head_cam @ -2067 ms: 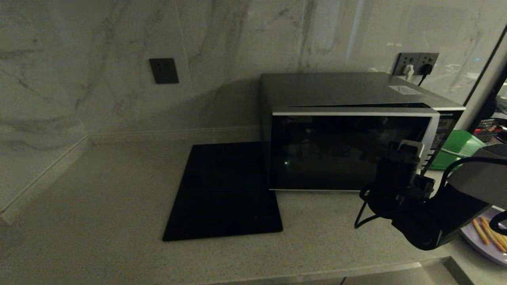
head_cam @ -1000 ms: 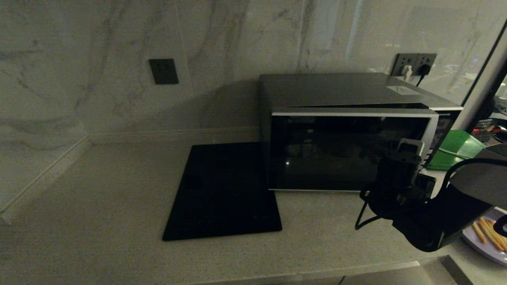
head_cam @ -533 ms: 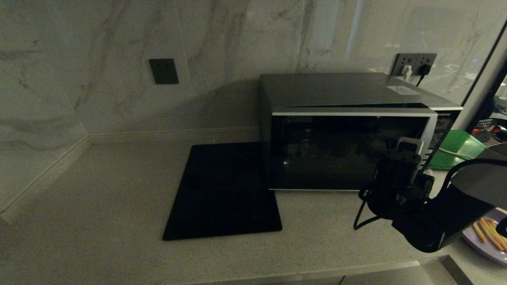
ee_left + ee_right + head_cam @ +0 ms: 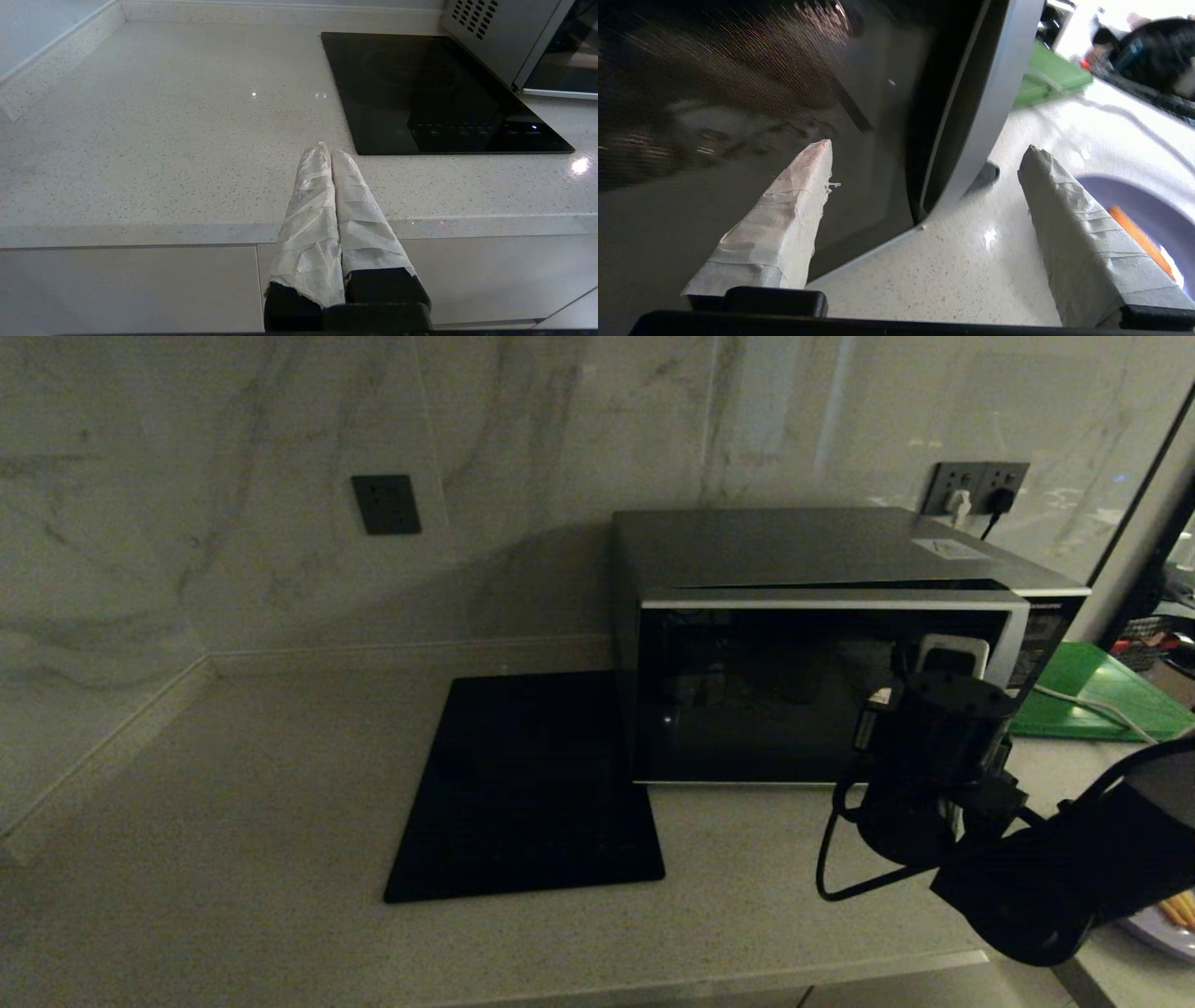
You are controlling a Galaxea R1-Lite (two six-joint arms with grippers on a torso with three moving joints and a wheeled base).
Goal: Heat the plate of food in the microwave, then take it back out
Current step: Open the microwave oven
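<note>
The microwave (image 4: 822, 644) stands at the back right of the counter, its dark glass door (image 4: 738, 93) a little ajar along the right side. My right gripper (image 4: 920, 686) is open in front of the door's lower right corner. In the right wrist view one finger of the right gripper (image 4: 929, 145) lies before the glass and the other beyond the silver door edge (image 4: 985, 102), with nothing between them. The plate of food (image 4: 1162, 922) sits on the counter at the far right, mostly behind my right arm; its lavender rim and an orange stick (image 4: 1134, 233) show. My left gripper (image 4: 327, 149) is shut and empty over the counter's front edge.
A flat black glass square (image 4: 527, 784) lies on the counter left of the microwave. A green board (image 4: 1088, 695) with a white cable over it lies to the microwave's right. Wall sockets (image 4: 976, 485) with plugs sit behind. The counter's front edge (image 4: 187, 228) runs below my left gripper.
My right gripper has opened and risen, moving back from the door. My right arm now covers more of the plate. The left arm has not moved.
</note>
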